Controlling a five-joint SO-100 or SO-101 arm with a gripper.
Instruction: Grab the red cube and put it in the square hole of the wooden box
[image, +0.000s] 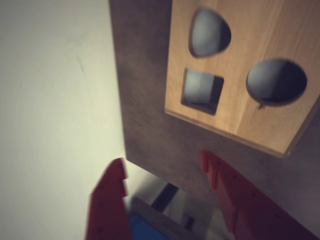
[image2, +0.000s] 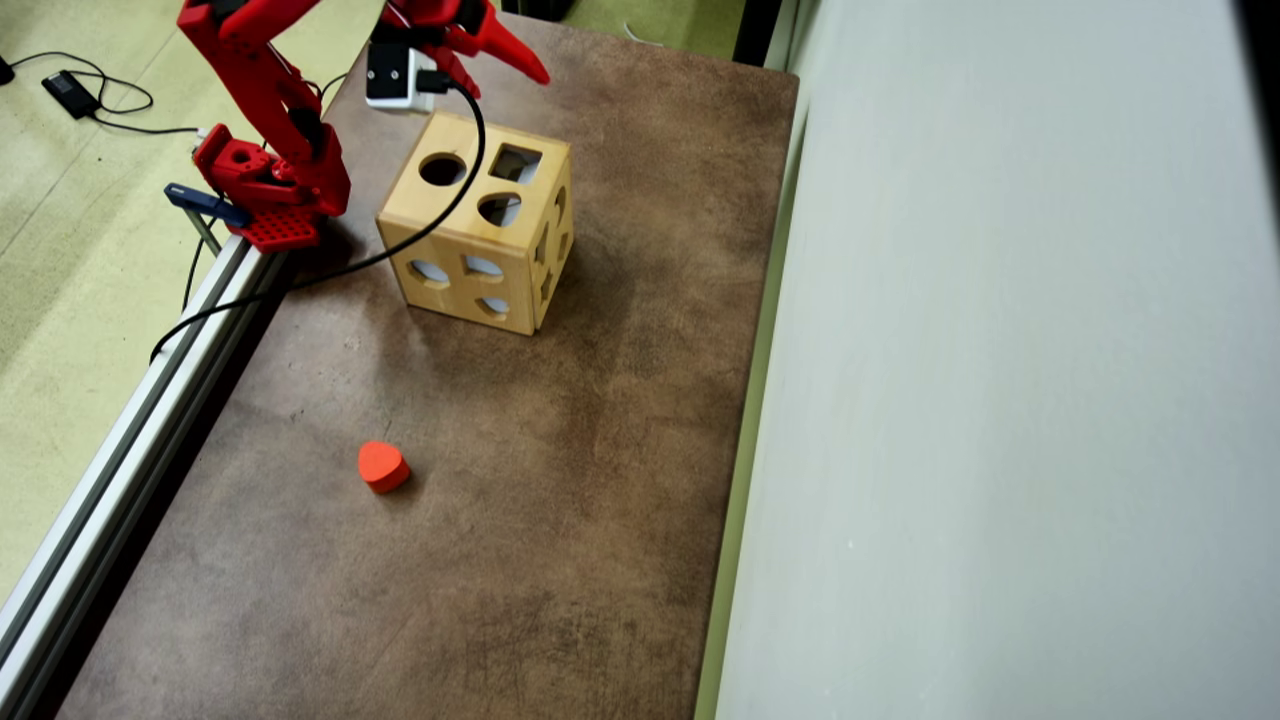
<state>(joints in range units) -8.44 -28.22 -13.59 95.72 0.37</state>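
Below the jaws spreads the brown table (image2: 560, 500), the biggest thing on show, with a pale wall (image2: 1000, 350) running down its right side in the overhead view and a metal rail (image2: 130, 440) along its left. Up above that surface hangs the red arm (image2: 265, 90), its base clamped at the table's left edge, and the gripper (image: 162, 167) is spread wide and empty, two red fingers (image: 112, 200) parted with nothing between them. Ahead of the jaws and beneath them in the wrist view sits the wooden box (image: 260, 115), its top face turned to the camera with three cutouts. Nearest the jaws on that face is the square hole (image: 201, 90), dark and straight-sided; beyond it a rounded heart-like cutout (image: 209, 32), and off to the right a round one (image: 276, 81). A black cable (image2: 440, 215) trails across the box top in the overhead view. Well away from the jaws, down the table, lies a small orange-red heart-shaped block (image2: 383, 466), alone on the bare surface. As for the red cube, I cannot spot it in either view.
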